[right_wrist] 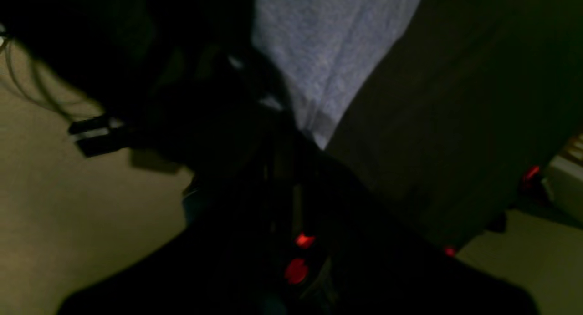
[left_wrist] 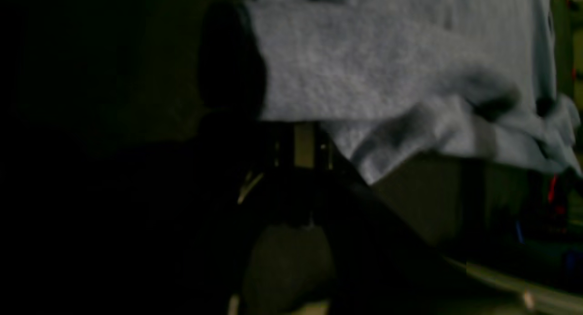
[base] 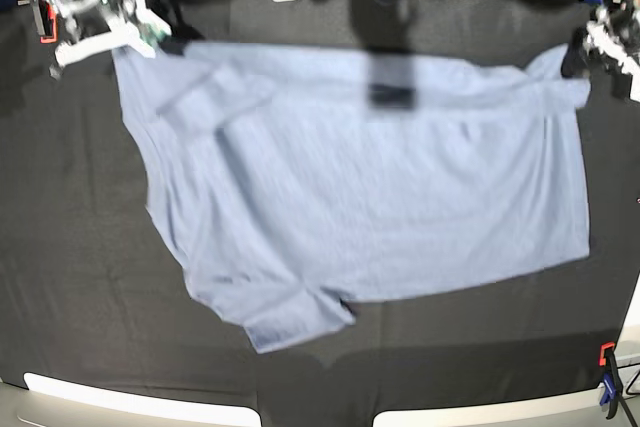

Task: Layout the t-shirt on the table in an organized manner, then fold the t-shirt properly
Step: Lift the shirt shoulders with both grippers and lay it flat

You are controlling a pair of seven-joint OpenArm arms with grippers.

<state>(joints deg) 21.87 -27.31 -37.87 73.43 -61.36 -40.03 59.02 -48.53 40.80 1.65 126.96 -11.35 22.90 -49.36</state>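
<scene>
Where the base view begins at its left, find the right end effector (base: 160,39), closed on the far left corner of the t-shirt (base: 380,197). In the right wrist view, see only the blue-grey cloth running into dark fingers; take the grip as a judgement, since the pinch itself is too dark to make out.

Moving to the middle, note the t-shirt lying spread on the table (base: 70,277), its long axis from left to right across the view. Note also one sleeve (base: 210,87) folded over the body near the far left corner and a second sleeve (base: 300,319) sticking out at the near edge. Cannot tell where the neck is, and cannot see any lettering.

At the right, find the left end effector (base: 578,55), closed as well, with the far right corner of the cloth bunched at it; in the left wrist view see one dark finger pressed against the fabric.

For the coming move, judge thus: from both end effectors the whole garment lies toward the near edge of the table, so pull apart along the long axis to flatten. For the folded sleeve, count the right arm as nearer; for the crumpled right corner, the left arm.

Counted: one t-shirt, one table, two end effectors, two sleeves, and two orange clamps, one (base: 45,22) at far left and one (base: 606,377) at near right.
</scene>
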